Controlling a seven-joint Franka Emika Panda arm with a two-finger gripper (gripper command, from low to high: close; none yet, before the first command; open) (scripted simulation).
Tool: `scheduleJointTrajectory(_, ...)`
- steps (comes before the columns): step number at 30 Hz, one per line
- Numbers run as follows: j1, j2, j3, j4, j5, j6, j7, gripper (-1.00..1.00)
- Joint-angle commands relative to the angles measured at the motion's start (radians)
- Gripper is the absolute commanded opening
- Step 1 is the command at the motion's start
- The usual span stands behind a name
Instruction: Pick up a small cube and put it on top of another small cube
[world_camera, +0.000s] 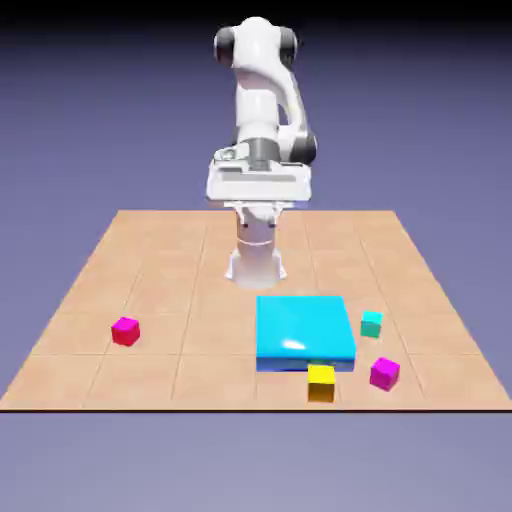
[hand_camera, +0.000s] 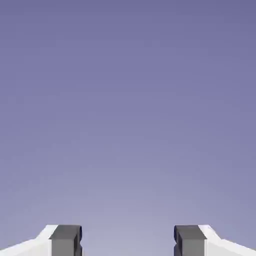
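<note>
The small purple-magenta cube (world_camera: 385, 373) sits near the table's front edge at the exterior view's right. Far across the table, at the exterior view's left, rests the hot-pink cube (world_camera: 125, 331). My gripper (world_camera: 258, 190) hangs high above the table's back middle, far from both cubes. In the hand view the gripper (hand_camera: 127, 242) is open, its grey fingertips (hand_camera: 66, 240) wide apart with nothing between them. That view shows only the blue-violet backdrop, so no cube appears in it.
A flat cyan block (world_camera: 304, 330) lies right of the middle. A teal cube (world_camera: 372, 323) stands just beside its right edge, and a yellow cube (world_camera: 321, 382) sits at its front edge, left of the purple-magenta cube.
</note>
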Motion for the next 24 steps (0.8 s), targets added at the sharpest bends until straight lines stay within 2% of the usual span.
scheduleJointTrajectory(1, 0.015, 0.036, 0.007, 0.015, 0.012, 0.000, -0.023, 0.00)
scheduleJointTrajectory(24, 0.363, 0.870, 0.157, 0.355, 0.297, 0.008, -0.558, 0.00)
